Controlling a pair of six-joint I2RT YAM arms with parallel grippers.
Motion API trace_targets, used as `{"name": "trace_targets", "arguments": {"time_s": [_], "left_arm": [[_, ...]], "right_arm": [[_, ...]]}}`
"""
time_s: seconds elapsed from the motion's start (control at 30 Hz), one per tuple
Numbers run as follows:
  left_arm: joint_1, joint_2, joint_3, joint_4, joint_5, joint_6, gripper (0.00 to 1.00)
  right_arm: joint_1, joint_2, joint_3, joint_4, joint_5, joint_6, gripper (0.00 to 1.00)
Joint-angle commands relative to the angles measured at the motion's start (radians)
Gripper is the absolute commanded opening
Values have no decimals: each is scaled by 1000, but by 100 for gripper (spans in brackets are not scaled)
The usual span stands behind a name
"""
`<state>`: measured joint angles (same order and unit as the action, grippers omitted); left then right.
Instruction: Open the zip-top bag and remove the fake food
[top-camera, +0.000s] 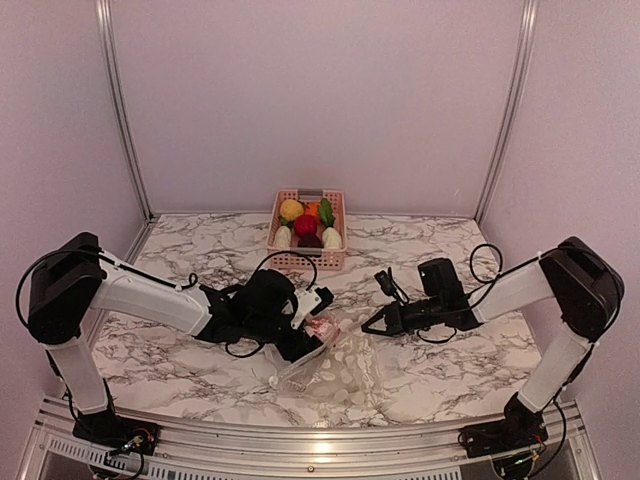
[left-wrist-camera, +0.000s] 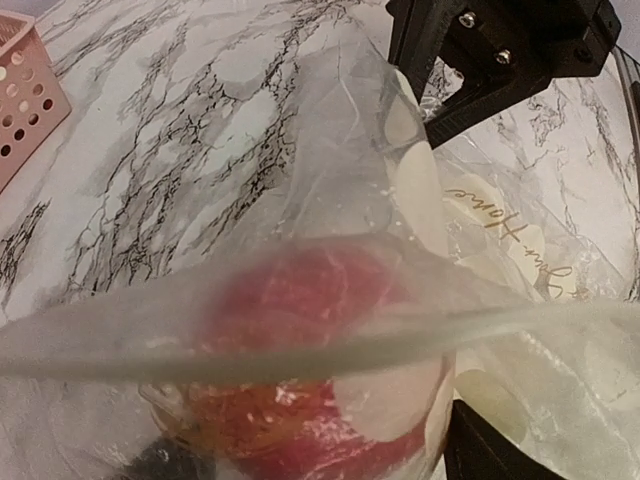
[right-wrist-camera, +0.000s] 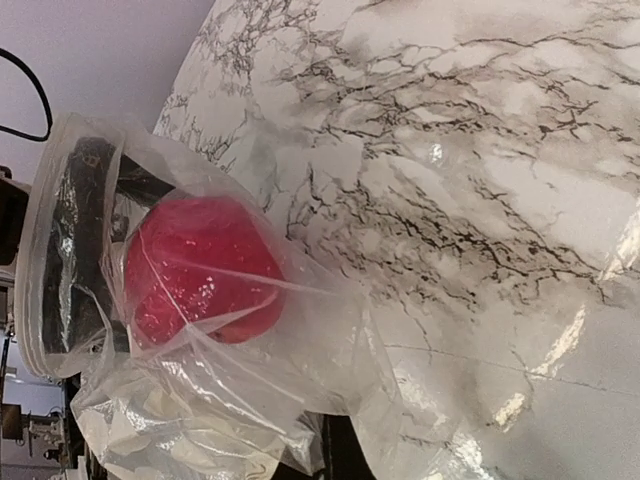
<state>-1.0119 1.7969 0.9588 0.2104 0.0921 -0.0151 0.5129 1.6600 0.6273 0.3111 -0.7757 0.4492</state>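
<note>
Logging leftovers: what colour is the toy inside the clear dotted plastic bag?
The round toy is red; right wrist view.

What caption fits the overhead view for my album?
Left hand reaches into the zip-top bag for red fake food; right hand pinches its edge.

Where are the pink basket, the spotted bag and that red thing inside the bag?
pink basket (top-camera: 330, 258): top view, its front wall.
zip-top bag (top-camera: 345, 372): top view, its dotted lower part.
red toy food (right-wrist-camera: 200, 265): right wrist view, its middle, seen through the plastic.
</note>
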Motion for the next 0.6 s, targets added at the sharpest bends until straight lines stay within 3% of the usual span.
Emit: {"name": "trace_targets", "arguments": {"time_s": [0.0,0.2,0.57], "left_arm": [[-38,40,43,-151,-30,89,83],[-65,32,56,-160,-78,184,97],[-82,74,141,-157,-130,278,99]], "right_arm": [[28,55,60,14,70,4,0],[39,95,82,15,70,8,0],[128,171,143,20,36,4,0]]}}
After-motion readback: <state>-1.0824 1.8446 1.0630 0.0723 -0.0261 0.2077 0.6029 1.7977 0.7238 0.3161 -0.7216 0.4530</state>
